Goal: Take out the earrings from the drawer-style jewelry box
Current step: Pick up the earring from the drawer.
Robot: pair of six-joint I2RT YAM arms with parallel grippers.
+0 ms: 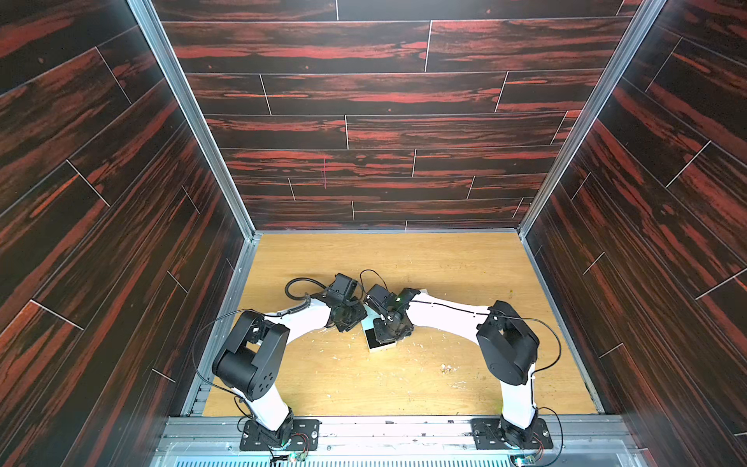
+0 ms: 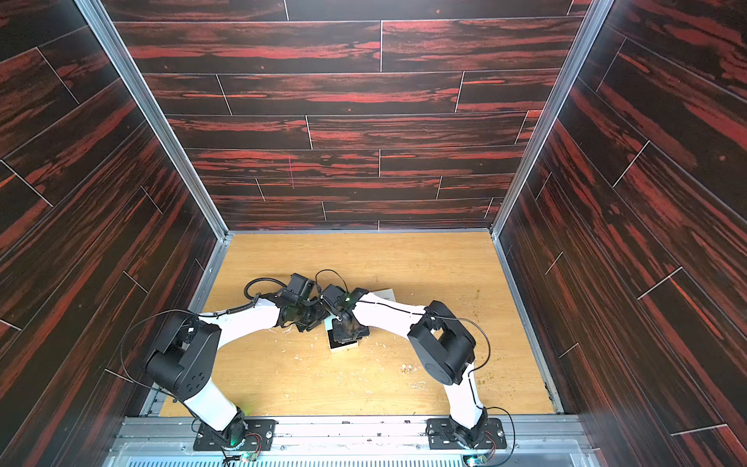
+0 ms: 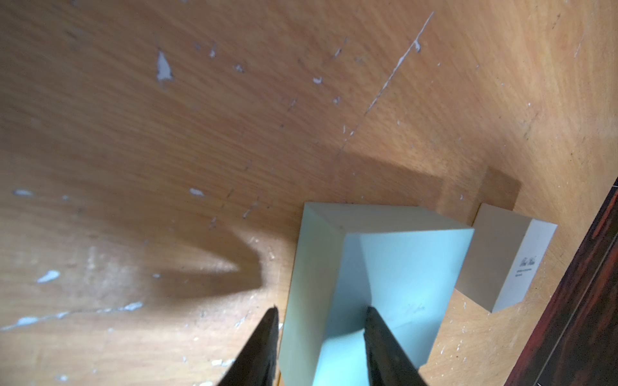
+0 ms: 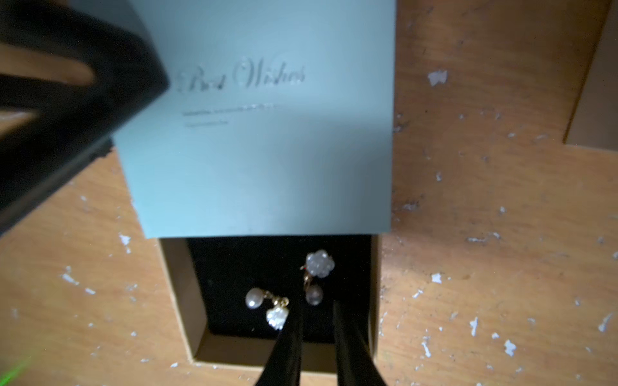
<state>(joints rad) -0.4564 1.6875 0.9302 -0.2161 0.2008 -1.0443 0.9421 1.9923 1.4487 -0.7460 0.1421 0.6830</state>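
Right gripper (image 4: 317, 302) looms closest in the right wrist view, jaws a slit apart on nothing, tips inside the black tray (image 4: 234, 267) of the drawer-style jewelry box (image 4: 261, 150); one earring (image 4: 320, 264) lies just ahead at twelve o'clock, long axis in line with the gap, its mate (image 4: 276, 315) at nine. Left wrist view: left gripper (image 3: 321, 309) clamps the sleeve (image 3: 411, 267). Both top views: box central on the table (image 1: 444, 263), right arm (image 1: 444, 311) nearer the tray.

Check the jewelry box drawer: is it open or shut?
Open. The black-lined drawer sticks out from under the pale sleeve, and both earrings lie exposed inside it.
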